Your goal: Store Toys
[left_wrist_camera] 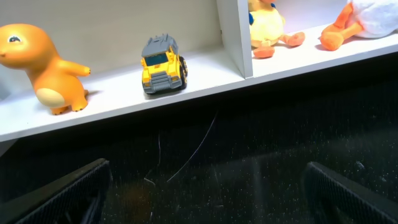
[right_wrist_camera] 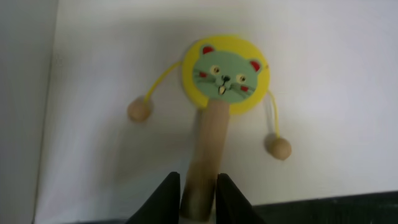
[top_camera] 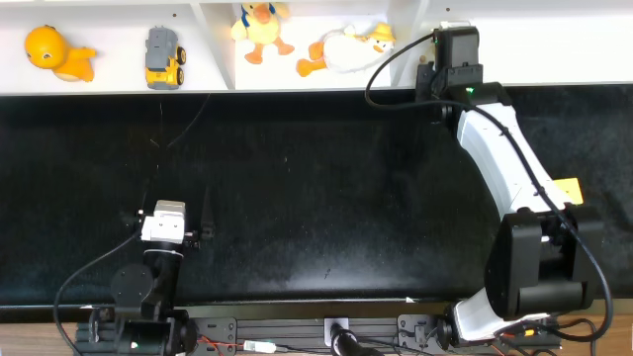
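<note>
The right end effector (right_wrist_camera: 199,186) is at the white shelf (top_camera: 109,87) along the far edge of the black worktop (top_camera: 316,198), in the compartment right of the two plush ducks. Its fingers are narrowed onto the end of the wooden handle (right_wrist_camera: 208,143) of a rattle drum (right_wrist_camera: 225,78). The drum lies flat on the shelf floor, its yellow disc with the green cat face upward. One bead on a string lies on each side of it (right_wrist_camera: 139,111).

The left end effector (left_wrist_camera: 208,186) hangs low over the near left of the worktop, spread wide and holding nothing.

On the shelf, from the left, are an orange dinosaur toy (left_wrist_camera: 43,65), a yellow toy truck (left_wrist_camera: 163,65), a yellow plush duck (top_camera: 261,30) and a white plush duck (top_camera: 346,49). A divider separates the truck from the ducks.
</note>
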